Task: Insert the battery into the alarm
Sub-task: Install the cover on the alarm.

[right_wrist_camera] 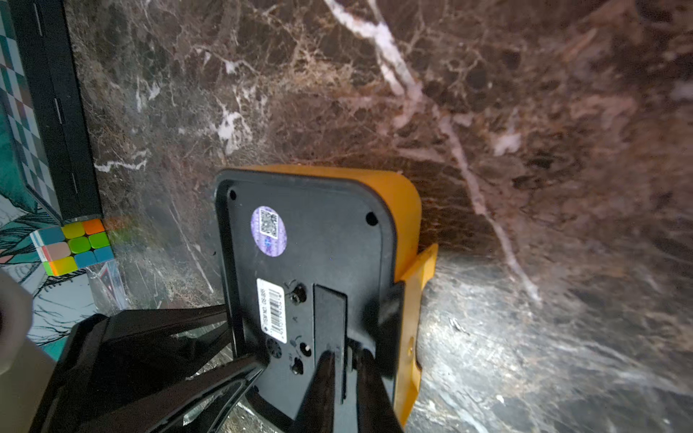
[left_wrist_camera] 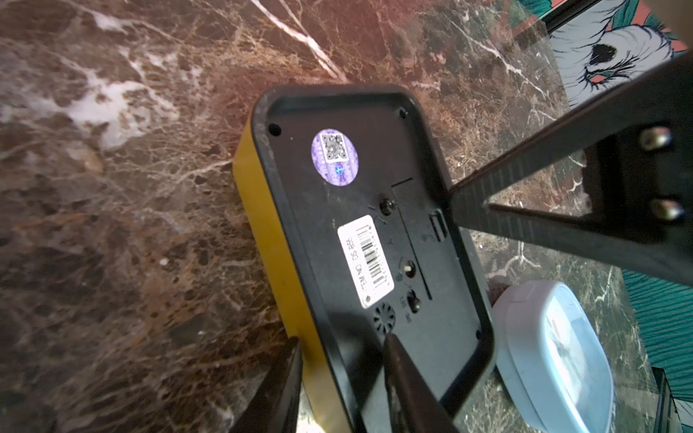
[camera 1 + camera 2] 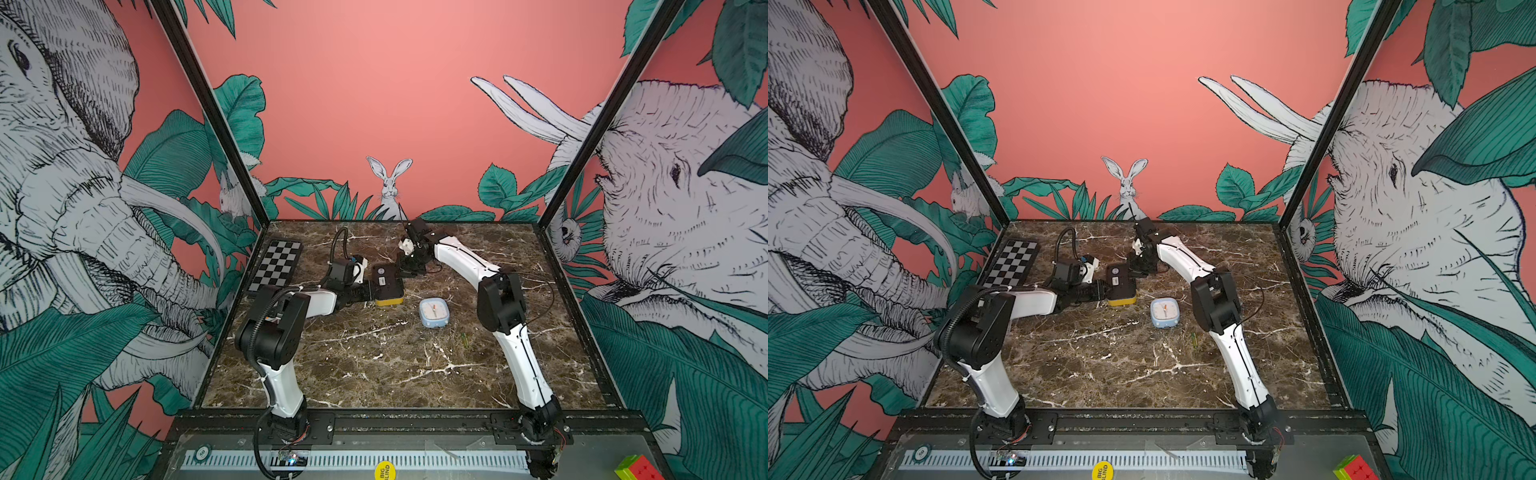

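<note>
Right gripper (image 1: 345, 354), fingers drawn nearly together, touches the battery cover (image 1: 330, 315) running lengthwise along the right-arm edge of the face-down yellow alarm (image 3: 388, 284), which the left gripper (image 2: 343, 339) clamps from the other side.

The desk (image 2: 131, 187) looks like glossy brown marble with white veins. The alarm (image 2: 348, 210) has a smooth yellow plastic shell and a matt black plastic back bearing paper stickers (image 2: 365, 262). The fingers (image 2: 408, 390) are matt black plastic.
</note>
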Robot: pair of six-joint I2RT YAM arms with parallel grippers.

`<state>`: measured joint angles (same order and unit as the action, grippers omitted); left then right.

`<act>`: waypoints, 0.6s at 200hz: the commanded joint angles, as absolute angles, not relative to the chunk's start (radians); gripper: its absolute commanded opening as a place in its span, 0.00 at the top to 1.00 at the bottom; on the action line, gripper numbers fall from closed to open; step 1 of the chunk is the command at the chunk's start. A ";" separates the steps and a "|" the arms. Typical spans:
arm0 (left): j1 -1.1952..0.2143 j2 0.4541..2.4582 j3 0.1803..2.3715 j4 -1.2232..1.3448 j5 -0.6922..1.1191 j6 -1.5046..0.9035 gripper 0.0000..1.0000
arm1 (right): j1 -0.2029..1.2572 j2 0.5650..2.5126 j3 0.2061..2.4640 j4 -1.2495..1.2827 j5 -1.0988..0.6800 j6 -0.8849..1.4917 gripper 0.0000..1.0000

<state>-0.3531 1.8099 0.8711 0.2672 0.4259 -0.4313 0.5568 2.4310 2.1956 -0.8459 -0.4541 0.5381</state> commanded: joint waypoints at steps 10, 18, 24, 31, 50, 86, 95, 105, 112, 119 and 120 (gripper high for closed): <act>-0.357 1.816 0.885 0.245 0.414 -0.443 0.62 | 0.573 2.471 2.233 -0.912 -0.432 0.511 0.84; -0.357 1.816 0.886 0.244 0.416 -0.443 0.62 | 0.574 2.474 2.237 -0.916 -0.432 0.511 0.84; -0.357 1.817 0.887 0.244 0.417 -0.443 0.62 | 0.574 2.476 2.237 -0.916 -0.434 0.511 0.84; -0.357 1.818 0.888 0.244 0.417 -0.442 0.62 | 0.574 2.479 2.240 -0.921 -0.435 0.511 0.84; -0.357 1.819 0.890 0.241 0.419 -0.441 0.62 | 0.576 2.493 2.269 -0.947 -0.440 0.508 0.83; -0.357 1.822 0.891 0.241 0.419 -0.441 0.63 | 0.580 2.509 2.281 -0.946 -0.466 0.516 0.84; -0.357 1.824 0.892 0.242 0.419 -0.442 0.63 | 0.580 2.511 2.282 -0.942 -0.471 0.517 0.84; -0.357 1.824 0.891 0.244 0.419 -0.442 0.63 | 0.580 2.515 2.281 -0.937 -0.477 0.518 0.85; -0.357 1.825 0.891 0.244 0.419 -0.441 0.63 | 0.579 2.514 2.281 -0.931 -0.485 0.520 0.87; -0.357 1.825 0.893 0.243 0.419 -0.441 0.63 | 0.580 2.515 2.281 -0.924 -0.493 0.521 0.89; -0.357 1.825 0.893 0.243 0.419 -0.441 0.63 | 0.580 2.515 2.280 -0.923 -0.494 0.521 0.89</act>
<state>-0.3531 1.8149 0.8787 0.2661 0.4263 -0.4347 0.5694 2.4844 2.2696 -0.9184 -0.4675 0.5236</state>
